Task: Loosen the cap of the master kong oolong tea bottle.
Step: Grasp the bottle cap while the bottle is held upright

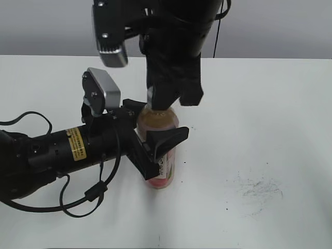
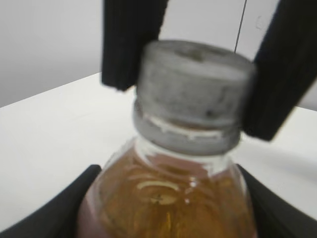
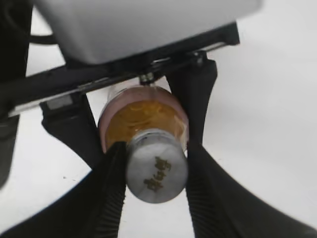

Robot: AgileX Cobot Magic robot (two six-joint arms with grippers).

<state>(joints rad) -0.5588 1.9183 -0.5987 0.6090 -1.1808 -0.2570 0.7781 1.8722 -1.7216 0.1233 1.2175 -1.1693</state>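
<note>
The master kong oolong tea bottle [image 1: 163, 155] stands upright on the white table, amber tea inside, pink label low down. My left gripper [image 1: 155, 140] is shut on the bottle's body from the left; its dark fingers flank the shoulder [image 2: 168, 198] in the left wrist view. My right gripper [image 1: 168, 98] comes down from above and is shut on the grey-white cap [image 2: 193, 84]. In the right wrist view the cap [image 3: 157, 172] shows a dark mark on top, with a ribbed black finger pressed against each side.
The white table [image 1: 270, 129] stretches all round the bottle. A patch of dark scuff marks [image 1: 259, 188] lies at the right front. The left arm's black body and cables [image 1: 52, 155] lie low across the left side.
</note>
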